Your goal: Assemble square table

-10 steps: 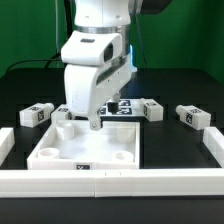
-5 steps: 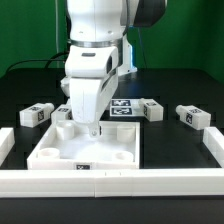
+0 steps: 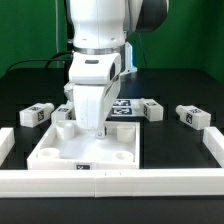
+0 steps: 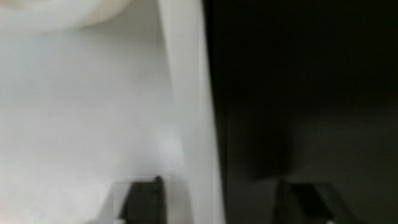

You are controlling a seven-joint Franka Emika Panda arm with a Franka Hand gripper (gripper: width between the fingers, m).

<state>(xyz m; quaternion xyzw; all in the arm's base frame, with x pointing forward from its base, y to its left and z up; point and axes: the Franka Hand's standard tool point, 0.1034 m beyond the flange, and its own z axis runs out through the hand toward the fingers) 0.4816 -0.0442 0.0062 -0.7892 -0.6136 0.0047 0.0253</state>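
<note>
The gripper (image 4: pixel 222 202) has sunk to the far edge of the square panel (image 3: pixel 85 152), which lies mid-counter (image 3: pixel 172 146), with fingers spread astride its rim, so a grip on the panel looks imminent.

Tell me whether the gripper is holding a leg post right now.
No: in the wrist view the gripper is open astride the square panel rim, with no leg post between its jaws.

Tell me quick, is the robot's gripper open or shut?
Gripper: open, one finger on each side of the square table panel edge, not squeezing it.
</note>
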